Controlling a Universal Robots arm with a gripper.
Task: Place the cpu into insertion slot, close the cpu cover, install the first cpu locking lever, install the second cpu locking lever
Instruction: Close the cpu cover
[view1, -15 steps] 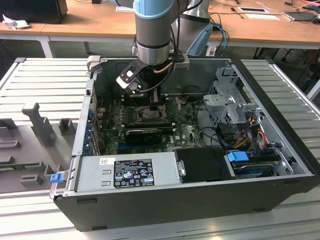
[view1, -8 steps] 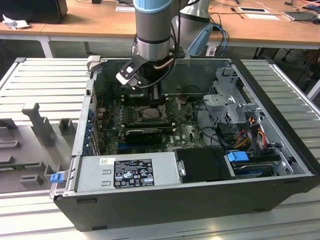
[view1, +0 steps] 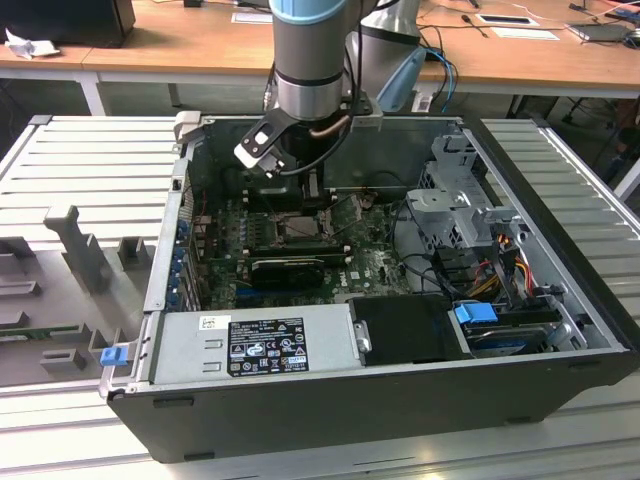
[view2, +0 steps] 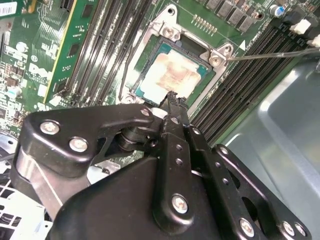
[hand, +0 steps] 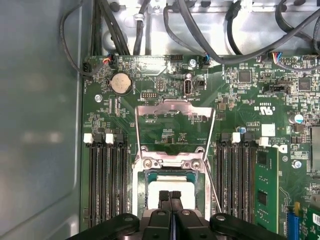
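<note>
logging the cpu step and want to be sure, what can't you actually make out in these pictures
1. First wrist view: the gripper covers the near part of the cpu.
2. Second wrist view: whether the gripper touches the cpu cannot be told; the locking lever is cut off by the picture's edge.
3. Exterior view: the cpu shows too small to make out its seating.

Power-supply label (view1: 265, 345): print illegible
</note>
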